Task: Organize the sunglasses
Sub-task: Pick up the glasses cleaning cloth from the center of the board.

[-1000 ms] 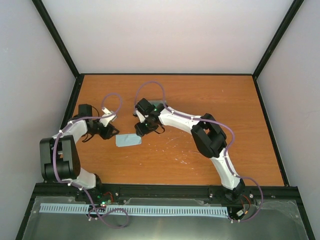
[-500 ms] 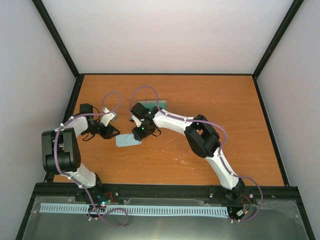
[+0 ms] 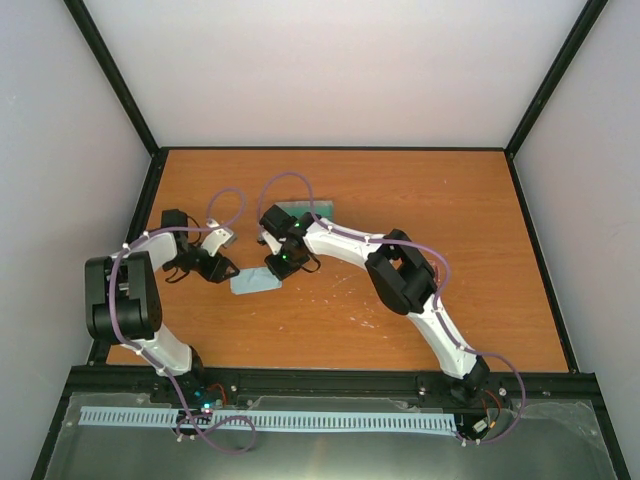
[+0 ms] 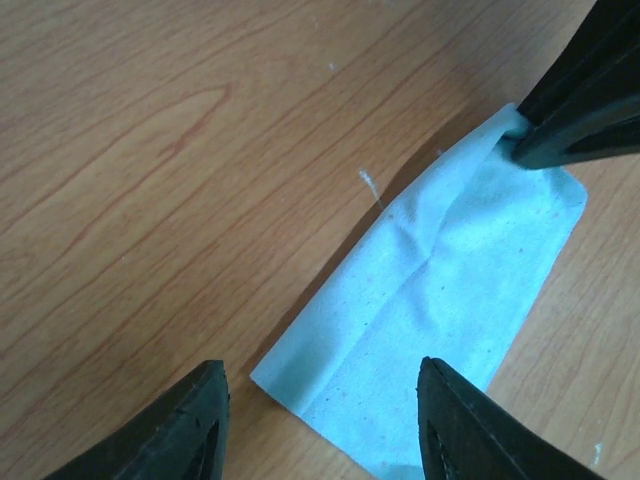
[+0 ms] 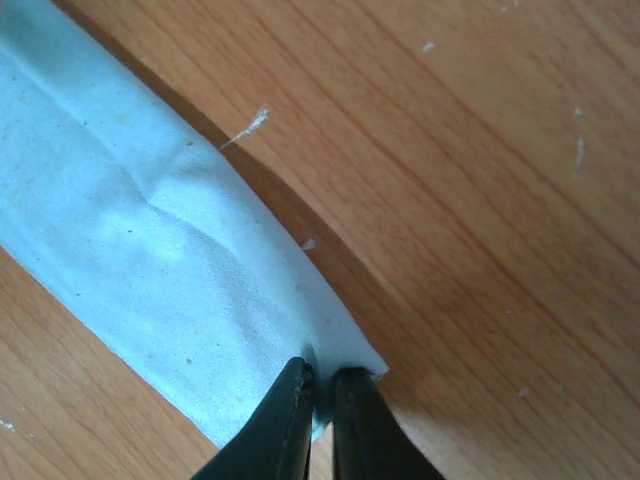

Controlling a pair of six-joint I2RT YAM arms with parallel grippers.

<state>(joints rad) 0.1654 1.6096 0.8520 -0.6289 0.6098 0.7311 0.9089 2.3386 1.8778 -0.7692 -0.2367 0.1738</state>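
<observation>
Top view: your right arm (image 3: 283,262) has slid left, baring more of the case (image 3: 308,209) at upper centre; the sunglasses show nowhere. Left wrist: your left gripper (image 4: 320,400) gapes over the cloth (image 4: 450,300). Right wrist: jaws clamped on its corner, so cloth-handling comes first

The sunglasses cannot be made out anywhere.
</observation>
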